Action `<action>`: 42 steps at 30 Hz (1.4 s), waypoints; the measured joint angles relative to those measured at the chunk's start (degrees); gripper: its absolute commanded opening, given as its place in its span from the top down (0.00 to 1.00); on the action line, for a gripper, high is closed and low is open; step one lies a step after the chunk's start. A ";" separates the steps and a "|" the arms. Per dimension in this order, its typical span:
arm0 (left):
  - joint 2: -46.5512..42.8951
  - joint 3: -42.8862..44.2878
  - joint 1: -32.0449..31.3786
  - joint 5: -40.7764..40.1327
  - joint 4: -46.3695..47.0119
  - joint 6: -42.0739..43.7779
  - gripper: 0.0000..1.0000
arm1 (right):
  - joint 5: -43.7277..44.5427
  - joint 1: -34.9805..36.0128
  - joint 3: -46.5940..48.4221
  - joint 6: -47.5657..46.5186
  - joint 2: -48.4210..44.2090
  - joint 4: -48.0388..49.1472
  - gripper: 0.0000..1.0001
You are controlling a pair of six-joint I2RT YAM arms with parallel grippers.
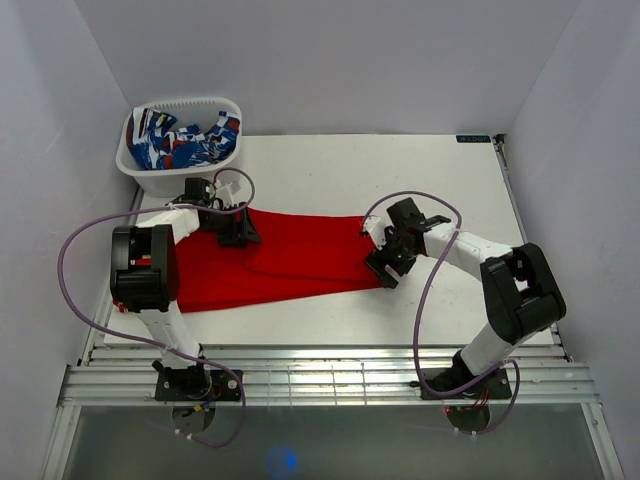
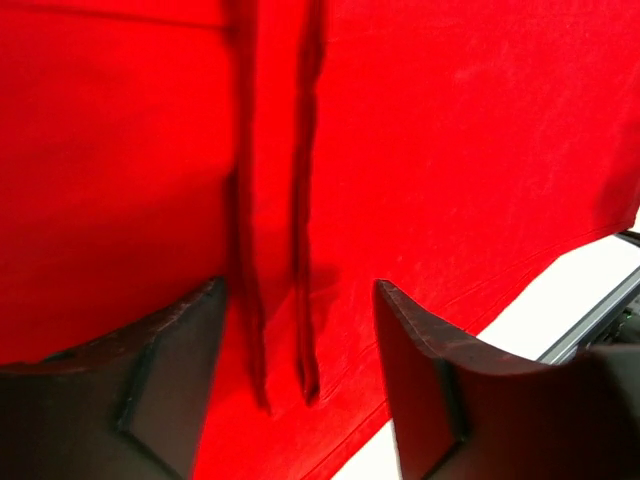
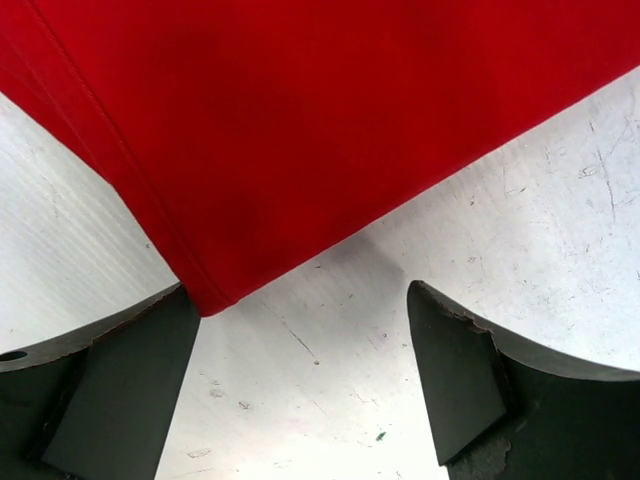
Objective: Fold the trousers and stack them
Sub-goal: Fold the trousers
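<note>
The red trousers [image 1: 280,258] lie flat across the middle of the white table [image 1: 420,170], folded lengthwise. My left gripper [image 1: 238,230] is open over the middle of their length, near the back edge; in the left wrist view [image 2: 298,330] folds of the red cloth [image 2: 450,150] lie between its jaws. My right gripper [image 1: 385,268] is open at the trousers' right end; in the right wrist view [image 3: 300,330] a corner of the red cloth [image 3: 300,130] lies just ahead of the jaws, with bare table between them.
A white basket [image 1: 150,178] holding blue-white-red patterned cloth [image 1: 185,140] stands at the back left corner. A metal rail [image 1: 330,380] runs along the near edge by the arm bases. Grey walls close in the sides.
</note>
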 measured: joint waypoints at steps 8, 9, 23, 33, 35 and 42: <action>3.17 2.34 -2.97 -0.17 -0.15 -3.87 0.62 | 1.16 -2.47 -0.59 0.24 0.68 1.90 0.27; 3.37 2.49 -2.97 -0.07 -0.50 -4.26 0.66 | 1.31 -2.78 -0.59 0.46 0.79 2.19 0.29; 0.83 2.14 -2.80 12.39 -7.96 -9.92 1.00 | 4.07 -5.95 -2.32 4.76 0.79 5.68 0.35; -2.25 -7.89 -2.69 14.01 -9.16 -11.67 0.98 | 4.07 -8.72 -2.84 5.79 0.31 5.84 0.55; -2.27 -7.48 -2.27 12.57 -8.70 -11.19 0.94 | 3.80 -9.38 -2.84 5.75 0.31 5.86 0.51; -2.36 -5.44 0.83 11.80 -4.90 -11.72 0.58 | -0.42 -10.64 -2.84 5.38 -0.22 5.60 0.46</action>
